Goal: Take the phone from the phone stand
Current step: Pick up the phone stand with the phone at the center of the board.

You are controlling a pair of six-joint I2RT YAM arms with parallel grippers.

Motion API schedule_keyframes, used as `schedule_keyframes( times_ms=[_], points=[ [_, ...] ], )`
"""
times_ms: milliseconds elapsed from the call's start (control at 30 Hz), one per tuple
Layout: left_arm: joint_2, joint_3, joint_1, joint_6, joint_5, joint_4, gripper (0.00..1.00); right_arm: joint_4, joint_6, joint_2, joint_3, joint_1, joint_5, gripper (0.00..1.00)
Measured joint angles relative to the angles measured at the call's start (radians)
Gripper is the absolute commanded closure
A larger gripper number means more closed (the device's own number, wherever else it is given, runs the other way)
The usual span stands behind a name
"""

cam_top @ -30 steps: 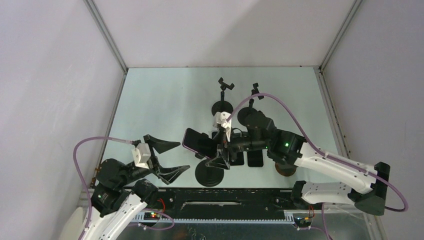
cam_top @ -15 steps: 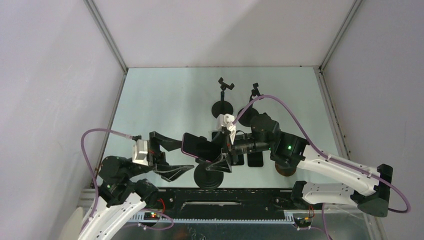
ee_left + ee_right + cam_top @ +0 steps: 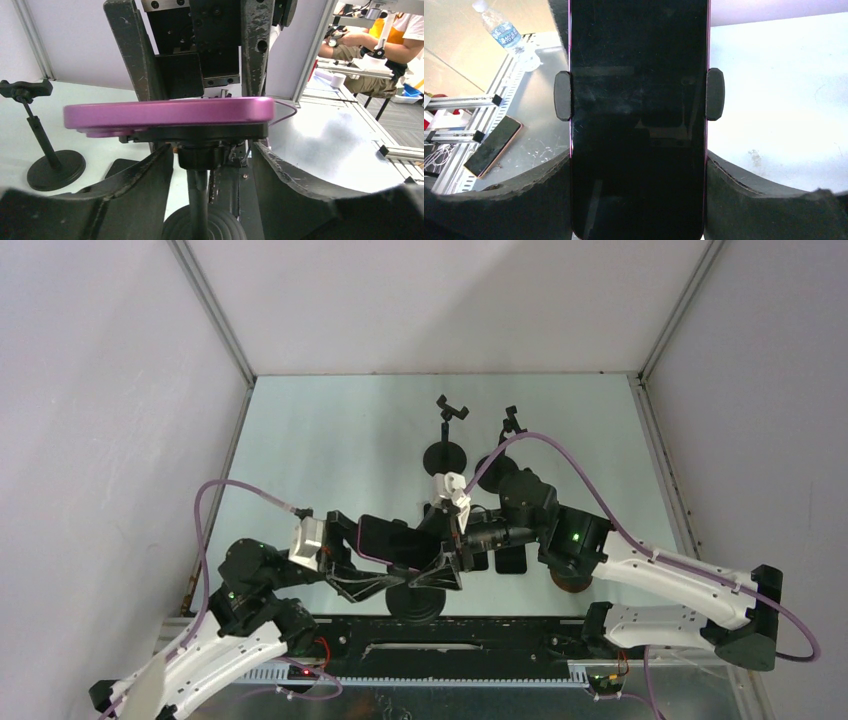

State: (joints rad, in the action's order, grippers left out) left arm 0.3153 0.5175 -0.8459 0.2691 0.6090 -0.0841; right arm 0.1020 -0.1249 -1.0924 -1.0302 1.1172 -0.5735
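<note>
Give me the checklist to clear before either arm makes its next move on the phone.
1. Phone seated in the stand clamp: ok, both side pads sit on its edges.
2. Right gripper centred on the phone: ok, one finger on either side.
3. Right fingers touching the phone: cannot tell.
4. Left gripper open: ok, fingers straddle the stand stem below the phone.
5. Left fingers bracing the stem: not ok, gaps show on both sides.

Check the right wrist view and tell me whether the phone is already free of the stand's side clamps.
No, the phone sits between the stand's two side clamps, one against each long edge.
</note>
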Motion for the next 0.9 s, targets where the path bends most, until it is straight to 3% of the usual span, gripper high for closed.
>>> schedule_keyframes(
  times_ms=[433, 600, 700, 767, 800, 867, 900],
  points=[
    [0.026, 0.001, -0.026, -0.026, -0.022, -0.004, 0.62, -0.001, 0.002, -0.011, 0.0, 0.019, -0.024, 1.0],
    [0.03, 0.002, -0.027, -0.026, -0.013, -0.002, 0.82, -0.005, 0.003, -0.018, 0.0, 0.017, -0.019, 1.0],
    [0.03, 0.002, -0.027, -0.025, -0.014, -0.002, 0.82, -0.006, 0.006, -0.02, 0.0, 0.017, -0.016, 1.0],
    [0.03, 0.002, -0.027, -0.025, -0.012, -0.001, 0.78, -0.006, 0.007, -0.023, 0.0, 0.017, -0.016, 0.97],
    [0.029, 0.002, -0.027, -0.025, -0.012, 0.0, 0.8, -0.003, 0.01, -0.024, 0.0, 0.017, -0.016, 0.94],
    [0.026, 0.002, -0.027, -0.026, -0.014, 0.006, 0.96, 0.001, 0.013, -0.026, 0.0, 0.017, -0.016, 0.83],
    [0.024, 0.002, -0.027, -0.026, -0.017, 0.011, 0.98, 0.002, 0.017, -0.028, 0.0, 0.017, -0.016, 0.69]
  ],
)
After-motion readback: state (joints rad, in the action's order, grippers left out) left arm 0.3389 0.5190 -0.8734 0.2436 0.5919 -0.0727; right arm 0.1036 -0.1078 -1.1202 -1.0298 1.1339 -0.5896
